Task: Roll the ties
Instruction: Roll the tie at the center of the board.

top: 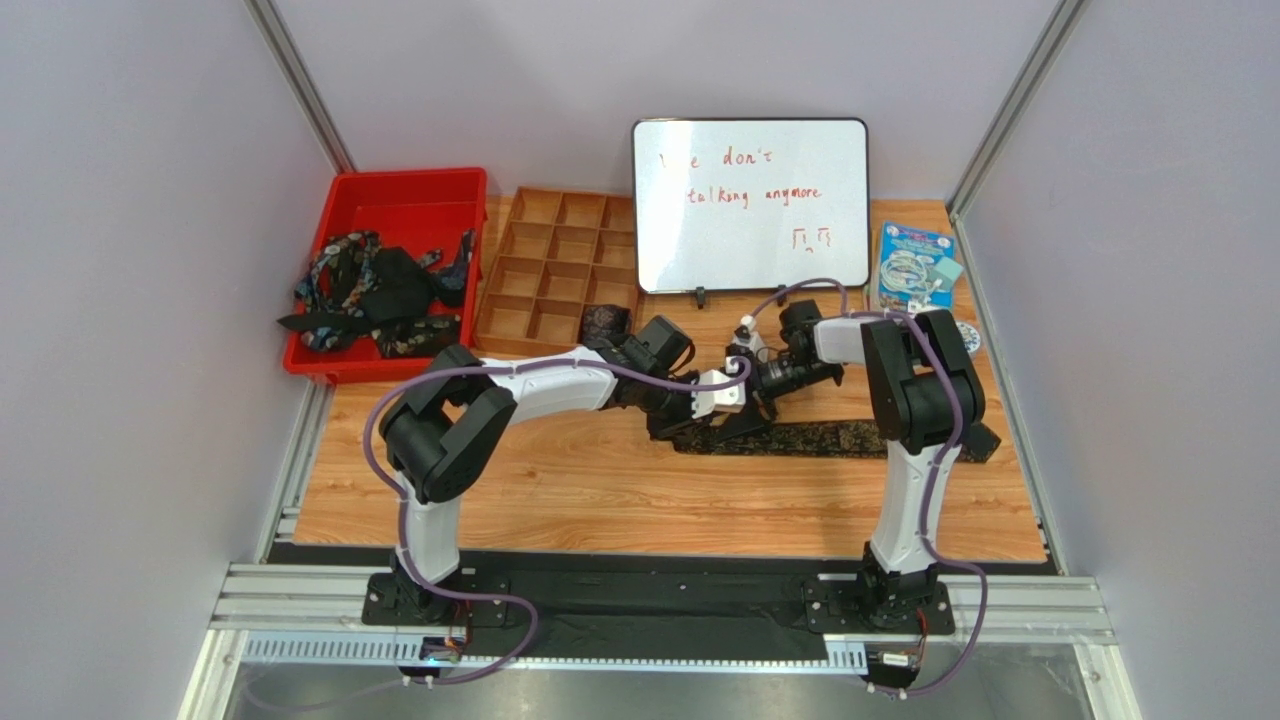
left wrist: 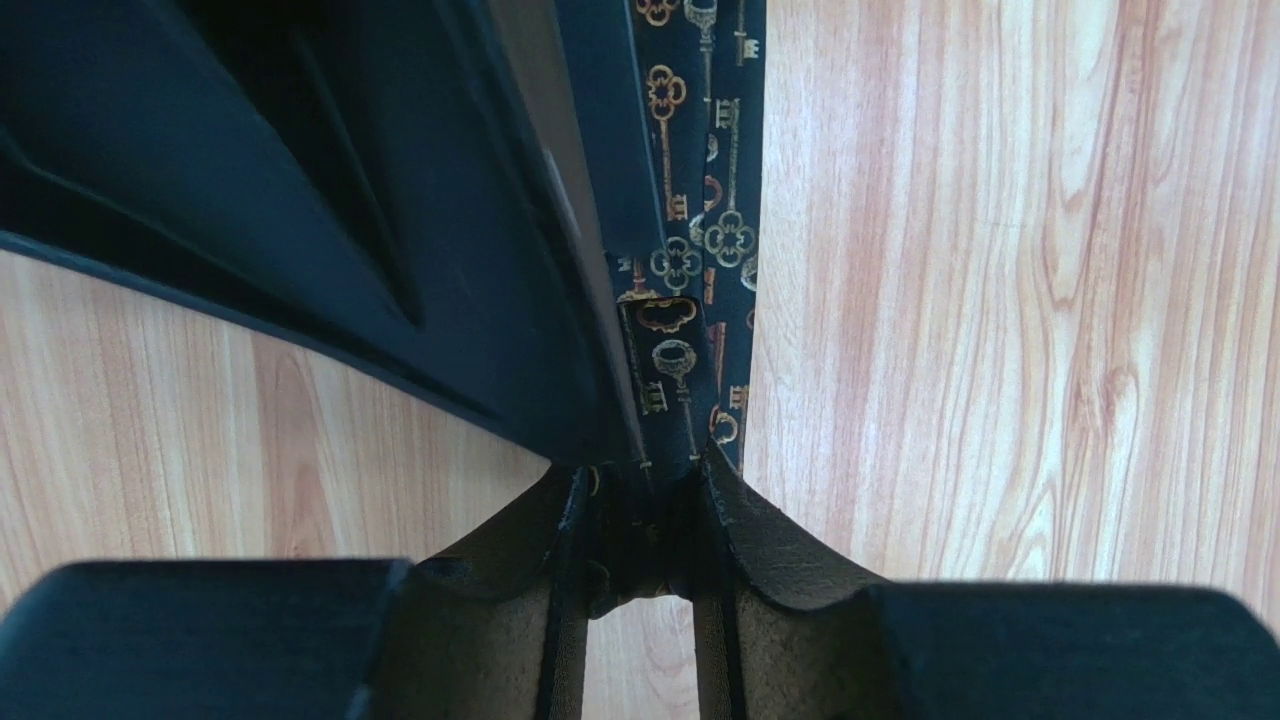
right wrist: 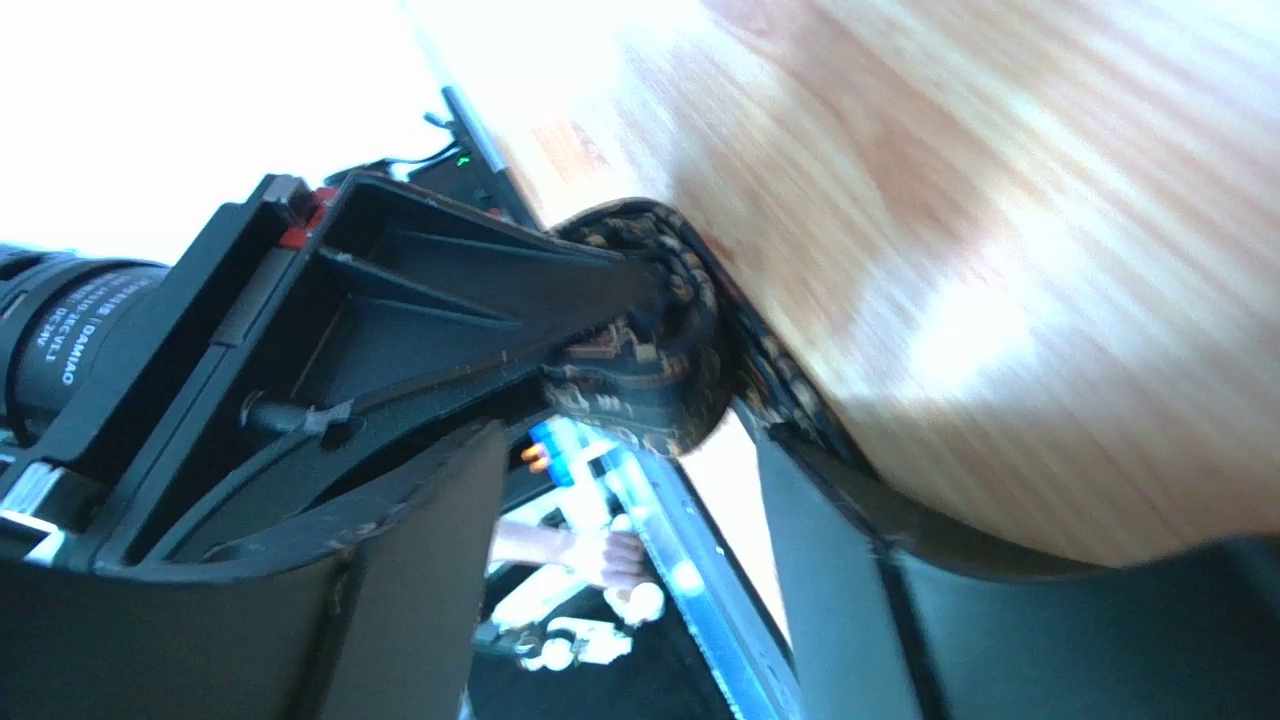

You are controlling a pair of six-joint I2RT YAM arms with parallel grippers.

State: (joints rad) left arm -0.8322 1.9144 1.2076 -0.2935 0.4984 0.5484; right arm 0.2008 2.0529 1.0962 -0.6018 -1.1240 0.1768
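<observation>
Lying flat on the wooden table [top: 601, 480], one dark tie [top: 812, 438] printed with gold keys; its length runs left to right in front of the right arm, its left end lifted and partly curled where the two grippers meet.

Left gripper [left wrist: 646, 518]: fingers pressed together, pinching the end of that tie, the fabric running away from the tips across the wood.

Right gripper [right wrist: 631, 495]: fingers spread, standing either side of the curled tie end. The view is blurred and overexposed, so contact with the fabric cannot be told; one finger appears to be just beside the curl.

Red bin [top: 451, 188], far left corner: a loose tangle of further ties [top: 376, 285], one draped over its left rim.

Brown divided tray [top: 516, 270], just right of the bin.

Small dark coil [top: 606, 320], at the tray's near right corner; in or beside the tray cannot be told.

Whiteboard [top: 751, 203], propped upright behind the grippers, with red handwriting.

Blue packet [top: 917, 267], right of the whiteboard.
</observation>
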